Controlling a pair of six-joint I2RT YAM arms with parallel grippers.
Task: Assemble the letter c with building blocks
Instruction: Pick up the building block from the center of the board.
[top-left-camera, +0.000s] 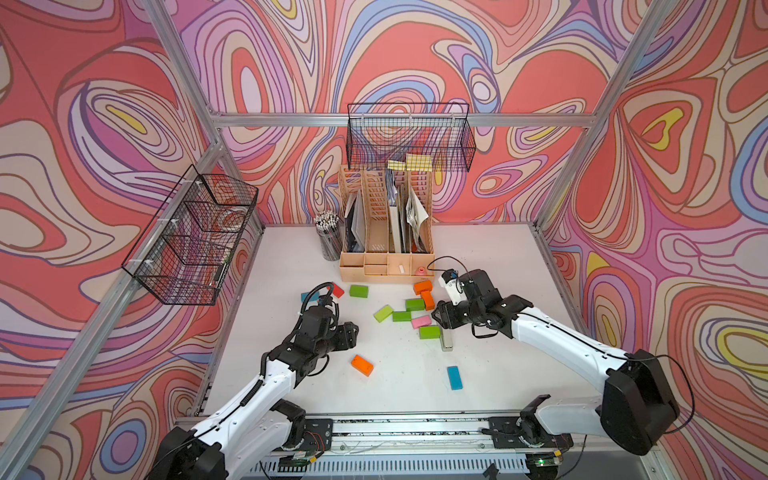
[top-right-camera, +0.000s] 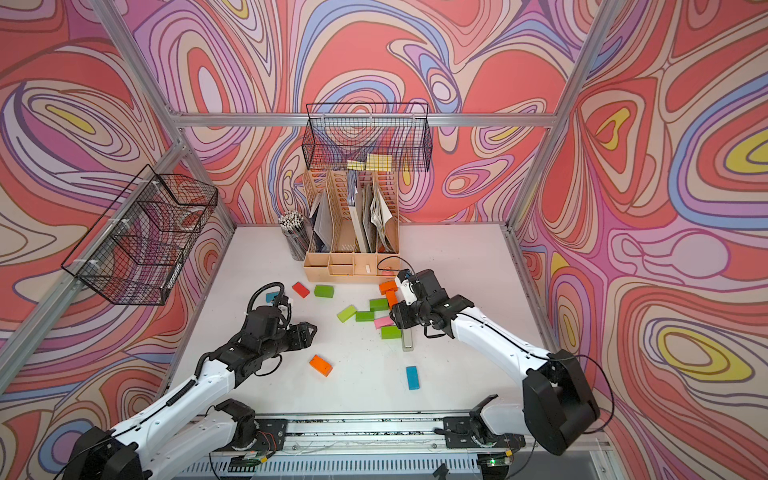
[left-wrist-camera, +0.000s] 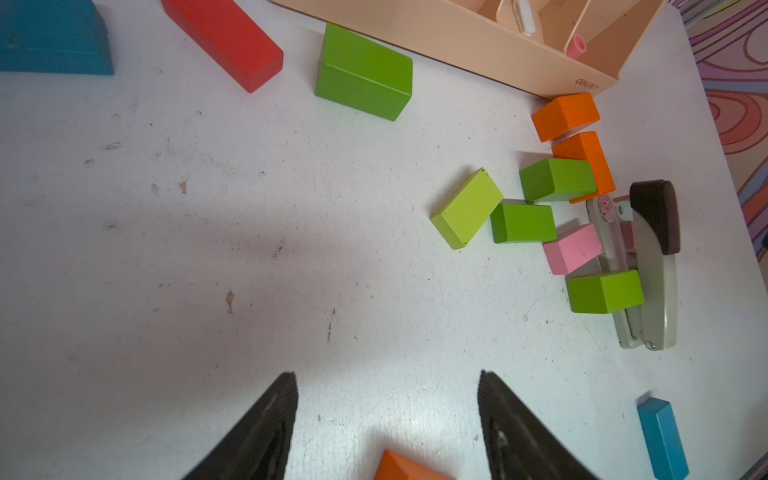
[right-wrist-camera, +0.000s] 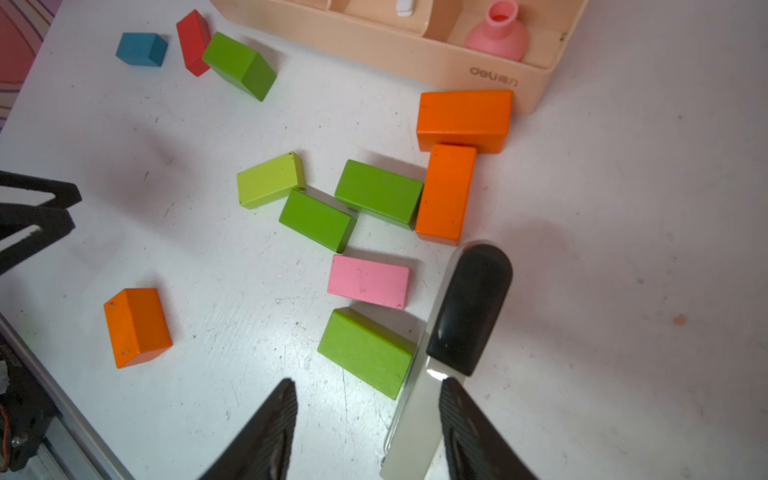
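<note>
Right wrist view first, since that's where the snag shows. The right gripper (right-wrist-camera: 365, 419) is held over the middle of the tabletop (right-wrist-camera: 623, 208), fingers apart, nothing clamped. The silver tail of the stapler (right-wrist-camera: 469, 307) sits partly between them, which is probably not what's wanted, tbh. The stapler lies right against a green block (right-wrist-camera: 365, 353), seemingly touching it. So that block likely can't be straddled cleanly until the stapler is nudged aside.

The letter c isn't really formed yet. Only a loose cluster of building blocks can be seen in front of the desk organiser (right-wrist-camera: 415, 62), towards the far edge. A first orange block (right-wrist-camera: 463, 118) is butted against the organiser's corner, and a second orange block (right-wrist-camera: 446, 191) is set at a right angle to it. A second green block (right-wrist-camera: 378, 193) touches that one. A third green block (right-wrist-camera: 318, 220), a lime block (right-wrist-camera: 270, 179) and a pink block (right-wrist-camera: 368, 281) lie close by, not lined up.

The left gripper (left-wrist-camera: 386, 415) is spread wide over bare tabletop, a spare orange block (left-wrist-camera: 403, 469) peeking in beneath it, unheld. It's seemingly held clear so the cluster isn't crowded. A blue block (top-left-camera: 454, 377) is left near the near edge.
</note>
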